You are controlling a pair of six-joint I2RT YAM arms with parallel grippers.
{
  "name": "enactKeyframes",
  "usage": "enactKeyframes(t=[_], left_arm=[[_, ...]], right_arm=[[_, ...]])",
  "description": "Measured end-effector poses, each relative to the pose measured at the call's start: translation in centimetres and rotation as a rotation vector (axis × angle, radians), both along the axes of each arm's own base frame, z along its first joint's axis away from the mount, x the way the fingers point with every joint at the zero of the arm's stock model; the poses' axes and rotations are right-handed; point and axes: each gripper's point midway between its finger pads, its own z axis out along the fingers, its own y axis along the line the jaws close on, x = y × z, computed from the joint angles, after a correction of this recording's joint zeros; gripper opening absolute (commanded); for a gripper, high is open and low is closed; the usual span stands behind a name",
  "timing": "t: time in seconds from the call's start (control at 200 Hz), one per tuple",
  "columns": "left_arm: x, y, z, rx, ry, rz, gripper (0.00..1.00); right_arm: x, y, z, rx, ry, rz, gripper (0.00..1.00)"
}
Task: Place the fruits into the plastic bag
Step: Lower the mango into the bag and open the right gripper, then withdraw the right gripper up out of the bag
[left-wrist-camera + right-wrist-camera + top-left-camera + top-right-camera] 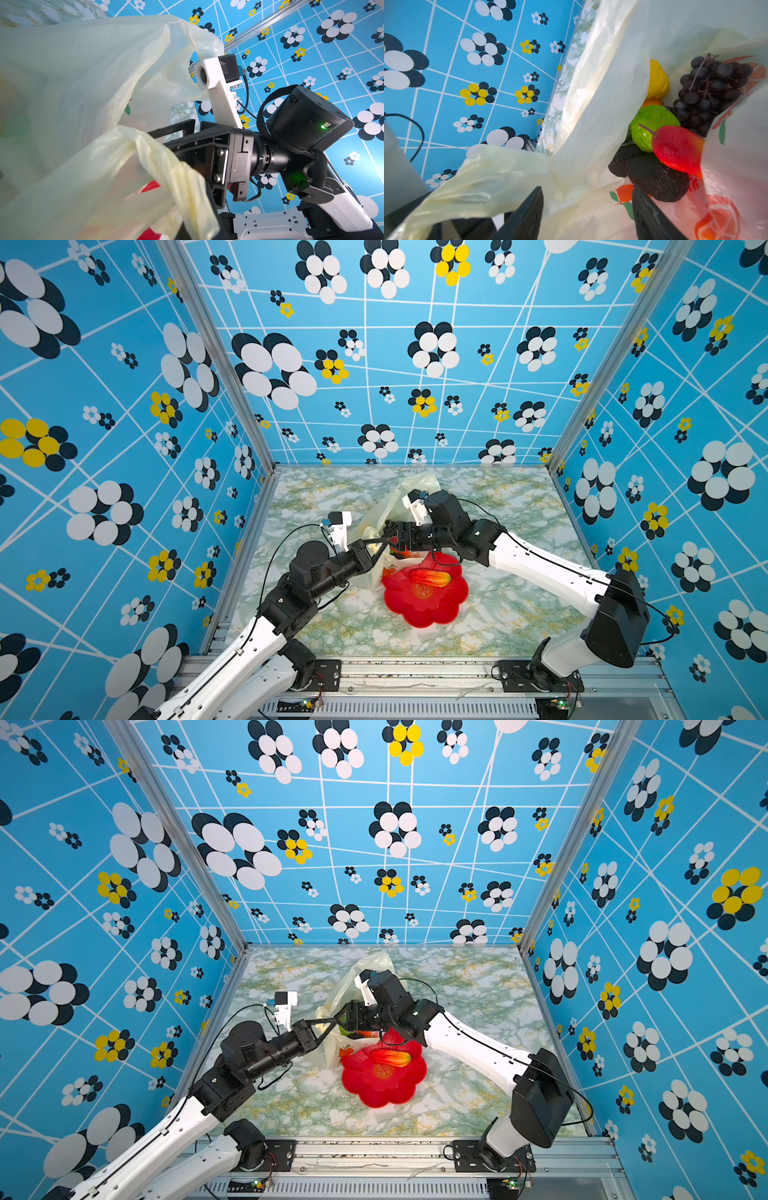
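**Limp bag pinned open; one mango waits on the plate**

Left of centre in both top views, the left pincer (382, 543) has its fingers together on a bunched handle of the thin, crinkly, cream-translucent plastic bag (415, 487). The bag stands mid-frame on the marble-patterned worktop (519, 497). The left wrist view shows film where the pads would be, so they are hidden; the hold is probably firm, but I cannot confirm it.

Just right of that, the right pincer (586, 193) sits at the bag's mouth with its fingers apart, holding nothing. At the right of its wrist view, several fruits lie inside the bag:
- a dark purple grape bunch (710, 91)
- a yellow toy fruit (656, 81)
- a green round fruit (652, 122)
- a red mango (677, 151)
- two dark, rough avocados (656, 180)

Lower right of the bag in a top view, just beside it, is the red flower-shaped plate (419, 614). It carries one yellow-orange-red toy mango (430, 577), not yet bagged.

The bag is light, soft and slippery. It looks likely to slump shut if the handle is let go, so it is best held by the gathered handle, kept raised. The mango on the plate looks light, hard and smooth. A grip across its thick middle should hold, whereas the tapered ends may squirt out.
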Motion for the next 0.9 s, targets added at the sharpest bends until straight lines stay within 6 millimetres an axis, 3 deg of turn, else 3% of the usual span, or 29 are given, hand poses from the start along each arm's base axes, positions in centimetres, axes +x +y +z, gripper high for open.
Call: enactKeyframes(t=[0.265, 0.595, 0.75, 0.795, 0.845, 0.9], left_arm=[[1.0, -0.4, -0.9, -0.045, 0.071, 0.019, 0.00], [1.9, 0.6, -1.3, -0.043, 0.089, 0.103, 0.00], [2.1, 1.7, -1.8, -0.025, 0.104, 0.163, 0.00], [2.1, 2.1, -1.9, -0.020, 0.107, 0.181, 0.00], [2.1, 2.4, -1.9, -0.017, 0.108, 0.198, 0.00], [2.2, 2.8, -2.0, -0.013, 0.111, 0.219, 0.00]], right_arm=[[0.0, -1.0, 0.7, 0.015, -0.091, 0.022, 0.70], [-0.7, -2.2, 6.5, 0.071, -0.369, 0.094, 0.76], [-1.8, -3.6, 7.6, 0.071, -0.497, 0.121, 0.82], [-2.1, -4.0, 7.6, 0.060, -0.527, 0.127, 0.87], [-2.2, -4.6, 7.6, 0.044, -0.568, 0.126, 0.99], [-2.5, -5.4, 7.2, 0.018, -0.606, 0.122, 0.99]])
